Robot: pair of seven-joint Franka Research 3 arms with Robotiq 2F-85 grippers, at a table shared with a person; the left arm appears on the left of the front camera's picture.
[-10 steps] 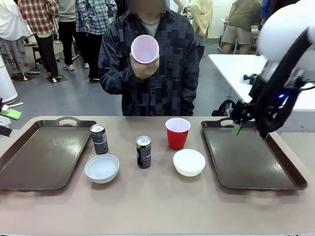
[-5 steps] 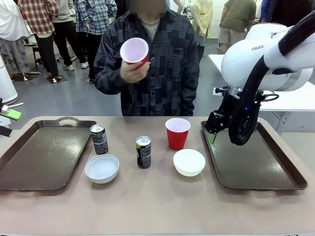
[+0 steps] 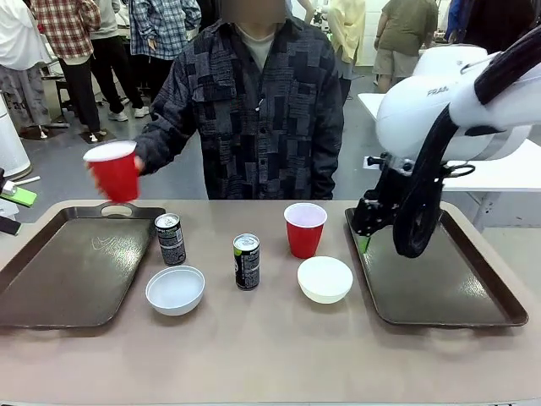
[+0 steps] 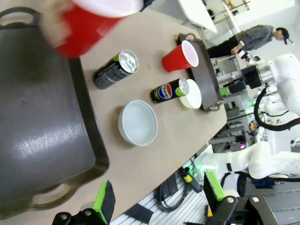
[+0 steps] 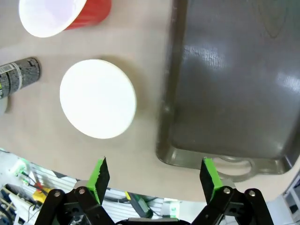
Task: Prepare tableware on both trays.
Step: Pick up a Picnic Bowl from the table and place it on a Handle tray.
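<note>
A person's hand holds one red cup (image 3: 114, 172) (image 4: 89, 23) upright, above the far rim of the left tray (image 3: 76, 271) (image 4: 37, 131). The other red cup (image 3: 304, 229) (image 5: 61, 14) stands mid-table. Two cans (image 3: 171, 238) (image 3: 246, 261) and two white bowls (image 3: 175, 289) (image 3: 325, 279) (image 5: 98, 98) sit on the table between the trays. My right gripper (image 3: 363, 241) (image 5: 154, 176) hangs open and holds nothing, over the left rim of the right tray (image 3: 431, 271) (image 5: 234, 84), with the bowl just beside it. My left gripper (image 4: 157, 199) is open, off the left tray's near end.
Both trays are bare. In the left wrist view the cans (image 4: 116, 69) (image 4: 169, 90) and a bowl (image 4: 137, 123) lie beyond the tray's rim. Several people stand far behind the person. A white table (image 3: 397, 114) stands at the back right.
The person has lowered the red cup from chest height down and to the left, over the left tray's far rim. My right arm swung left over the right tray, then held almost still.
</note>
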